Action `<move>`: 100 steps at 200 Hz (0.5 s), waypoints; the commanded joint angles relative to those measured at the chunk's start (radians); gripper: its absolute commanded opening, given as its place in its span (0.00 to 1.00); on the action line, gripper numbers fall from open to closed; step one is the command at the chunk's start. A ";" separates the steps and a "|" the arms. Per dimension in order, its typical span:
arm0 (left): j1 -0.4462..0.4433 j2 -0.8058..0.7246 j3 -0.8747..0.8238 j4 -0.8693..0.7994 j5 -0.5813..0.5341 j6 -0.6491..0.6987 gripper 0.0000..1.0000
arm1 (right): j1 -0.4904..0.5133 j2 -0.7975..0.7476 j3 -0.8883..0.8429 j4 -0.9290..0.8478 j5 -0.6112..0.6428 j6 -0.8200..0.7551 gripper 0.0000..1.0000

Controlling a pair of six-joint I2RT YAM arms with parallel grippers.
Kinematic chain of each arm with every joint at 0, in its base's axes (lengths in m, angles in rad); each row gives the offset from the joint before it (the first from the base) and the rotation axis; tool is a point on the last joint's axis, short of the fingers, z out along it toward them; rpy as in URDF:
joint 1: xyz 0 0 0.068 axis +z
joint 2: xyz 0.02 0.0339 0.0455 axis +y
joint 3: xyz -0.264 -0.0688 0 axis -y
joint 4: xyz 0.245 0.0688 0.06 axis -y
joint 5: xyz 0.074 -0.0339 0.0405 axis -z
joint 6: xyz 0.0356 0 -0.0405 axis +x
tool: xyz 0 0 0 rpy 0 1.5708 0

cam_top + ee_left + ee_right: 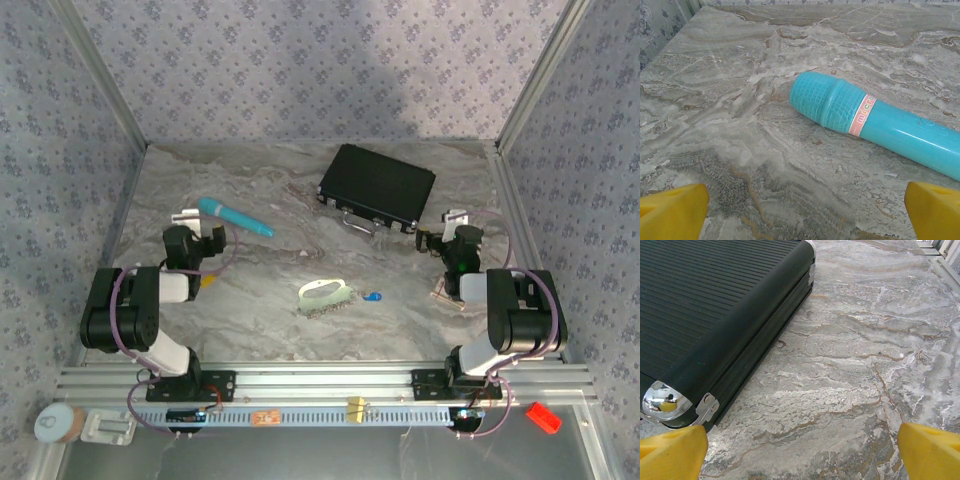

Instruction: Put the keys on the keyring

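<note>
The pale white-green oval keyring (323,291), a small blue-headed metal key (373,296) just beside it, lies between and in front of the left gripper (802,216) and right gripper (801,455), both spread wide and empty, apparently staged for approach from either side.

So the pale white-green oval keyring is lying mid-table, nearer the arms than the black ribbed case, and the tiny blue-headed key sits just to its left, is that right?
Not quite: the tiny blue-headed key sits just to the right of the pale white-green oval keyring, as the top external view shows. The rest holds, black ribbed case included.
</note>
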 commanded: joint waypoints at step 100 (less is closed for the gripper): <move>0.019 -0.170 0.131 -0.332 0.108 0.019 1.00 | 0.000 -0.283 0.059 -0.289 -0.007 0.015 0.99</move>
